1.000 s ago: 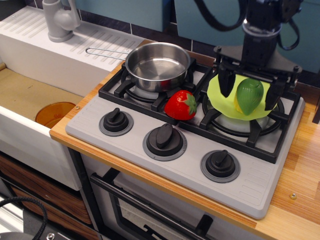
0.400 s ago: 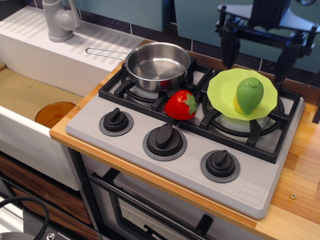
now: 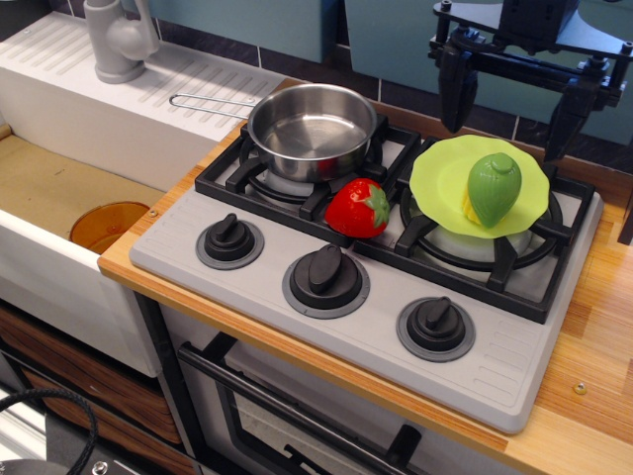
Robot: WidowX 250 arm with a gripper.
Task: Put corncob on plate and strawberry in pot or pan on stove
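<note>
Green corncob (image 3: 492, 188) on plate (image 3: 435, 178).

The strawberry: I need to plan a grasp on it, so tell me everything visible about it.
The strawberry is a glossy red toy, plastic by its look, with a green leafy cap turned toward the right. It lies on its side on the black grate at the front middle of the stove, between the two burners. It sits just in front of the steel pan, outside it, and left of the lime plate. The gripper hangs open, well clear of it.
</note>
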